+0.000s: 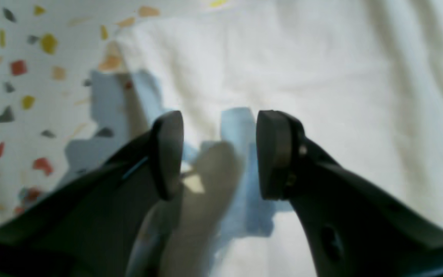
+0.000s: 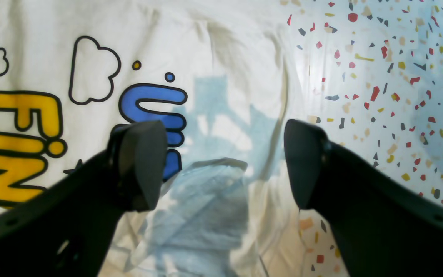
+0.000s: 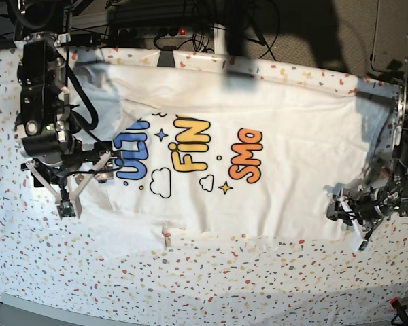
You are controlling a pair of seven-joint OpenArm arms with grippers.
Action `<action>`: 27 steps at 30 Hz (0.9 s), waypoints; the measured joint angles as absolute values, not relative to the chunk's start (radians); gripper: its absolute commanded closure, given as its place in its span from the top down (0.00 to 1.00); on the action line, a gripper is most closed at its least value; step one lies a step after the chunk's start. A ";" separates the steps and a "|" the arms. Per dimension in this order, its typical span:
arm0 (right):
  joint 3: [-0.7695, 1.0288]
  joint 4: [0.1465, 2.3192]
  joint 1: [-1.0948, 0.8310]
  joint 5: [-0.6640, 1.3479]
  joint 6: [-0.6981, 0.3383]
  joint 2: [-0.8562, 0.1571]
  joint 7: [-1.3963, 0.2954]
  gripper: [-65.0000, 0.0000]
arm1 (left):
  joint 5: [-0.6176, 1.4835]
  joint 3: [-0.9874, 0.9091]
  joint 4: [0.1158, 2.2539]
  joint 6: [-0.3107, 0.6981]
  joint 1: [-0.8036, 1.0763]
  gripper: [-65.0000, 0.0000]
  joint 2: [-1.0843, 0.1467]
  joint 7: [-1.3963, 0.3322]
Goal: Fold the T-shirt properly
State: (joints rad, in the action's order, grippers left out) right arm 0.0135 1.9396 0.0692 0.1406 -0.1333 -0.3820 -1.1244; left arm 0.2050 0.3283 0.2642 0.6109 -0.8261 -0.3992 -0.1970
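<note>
The T-shirt (image 3: 258, 170) lies spread on the speckled table cover (image 3: 190, 285), its long axis running from 1 gripper to the other, with a fold already along the near edge. The right gripper (image 2: 225, 161) hangs over its end of the shirt, jaws wide and empty; a fold of cloth lies well below them. The left gripper (image 1: 219, 154) is low over the opposite end, jaws moderately apart, with bunched cloth between them, not clamped. The left arm is nearer its end than the right.
</note>
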 measured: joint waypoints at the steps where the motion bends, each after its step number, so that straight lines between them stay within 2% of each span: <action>1: 0.014 1.940 0.069 0.141 -0.133 -0.382 -1.124 0.72 | 0.201 0.328 0.264 0.529 -0.828 0.46 -0.402 -0.213; 4: 0.014 1.940 0.069 0.141 -0.133 -0.382 -1.125 0.72 | 0.231 0.328 0.265 0.335 -0.833 0.46 -0.415 -0.385; 6: 0.014 1.940 0.069 0.141 -0.133 -0.382 -1.124 0.72 | 0.295 0.328 0.265 0.325 -0.831 0.46 -0.421 -0.455; 8: 0.014 1.940 0.069 0.141 -0.133 -0.382 -1.126 0.72 | 0.340 0.328 0.265 0.355 -0.835 0.46 -0.415 -0.529; 10: 0.014 1.940 0.069 0.141 -0.133 -0.382 -1.129 0.72 | 0.402 0.328 0.265 0.455 -0.833 0.46 -0.416 -0.548; 13: 0.014 1.940 0.069 0.141 -0.133 -0.382 -1.139 0.72 | 0.509 0.328 0.265 0.543 -0.834 0.46 -0.414 -0.561; 27: 0.014 1.940 0.069 0.141 -0.133 -0.382 -1.143 0.72 | 0.615 0.328 0.266 0.551 -0.831 0.46 -0.401 -0.496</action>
State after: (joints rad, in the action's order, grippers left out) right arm 0.0135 1.9396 0.0692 0.1406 -0.1333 -0.3820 -1.1435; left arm 0.6151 0.3283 0.2661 0.5510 -0.8310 -0.4007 -0.4965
